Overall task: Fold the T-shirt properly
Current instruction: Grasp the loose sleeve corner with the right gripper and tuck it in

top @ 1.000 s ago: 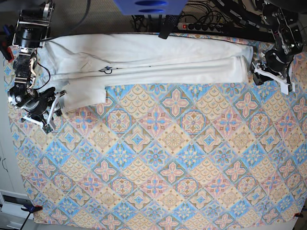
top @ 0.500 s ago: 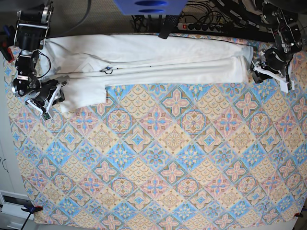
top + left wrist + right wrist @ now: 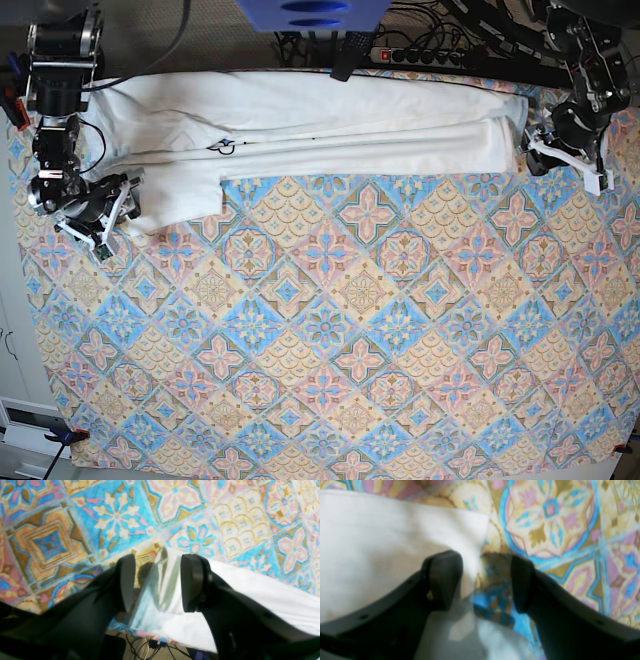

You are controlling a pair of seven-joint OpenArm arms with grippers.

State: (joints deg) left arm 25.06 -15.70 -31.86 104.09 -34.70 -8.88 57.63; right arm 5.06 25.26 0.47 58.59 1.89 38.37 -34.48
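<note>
The white T-shirt lies folded into a long band along the back of the patterned table, with a small dark mark near its neck. At the shirt's left end, my right gripper is open. In the right wrist view, the right gripper straddles the edge of the T-shirt, and one finger rests over the cloth. My left gripper is at the shirt's right end and is also open. In the left wrist view, a corner of the T-shirt lies between the fingers of the left gripper.
A patterned tablecloth covers the table. Behind the back edge are a power strip, cables and a blue object. A clamp sits at the front left corner.
My right gripper has moved toward the back, up to the shirt's left end, and its jaws have spread wider. The left gripper has hardly moved.
</note>
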